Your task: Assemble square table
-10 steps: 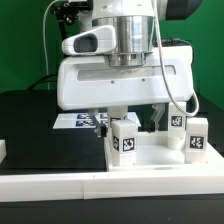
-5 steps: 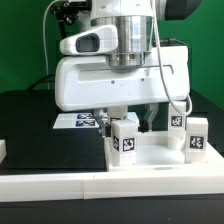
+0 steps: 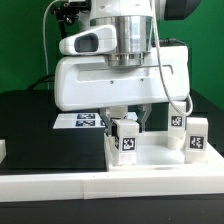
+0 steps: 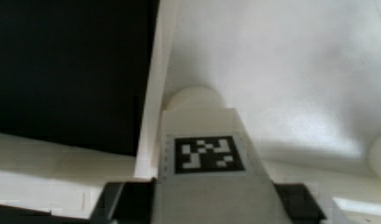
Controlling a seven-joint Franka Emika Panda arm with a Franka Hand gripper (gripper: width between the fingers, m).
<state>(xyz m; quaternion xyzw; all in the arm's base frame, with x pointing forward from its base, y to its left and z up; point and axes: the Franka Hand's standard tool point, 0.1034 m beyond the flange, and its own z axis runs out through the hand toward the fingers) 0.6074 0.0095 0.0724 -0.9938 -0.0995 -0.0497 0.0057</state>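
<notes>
My gripper (image 3: 125,119) is shut on a white table leg (image 3: 126,139) with a black-and-white tag and holds it upright at the near left corner of the white square table top (image 3: 152,160). In the wrist view the leg (image 4: 208,150) fills the gap between the dark fingers (image 4: 128,200), with the table top (image 4: 293,90) below it. Two more tagged legs (image 3: 177,127) (image 3: 197,136) stand at the top's right side. Whether the held leg touches the top is hidden.
The marker board (image 3: 78,121) lies on the black table behind the gripper. A long white rail (image 3: 100,186) runs along the front. A small white part (image 3: 3,150) sits at the exterior view's left edge.
The gripper has closed on the held leg. Nothing else has moved.
</notes>
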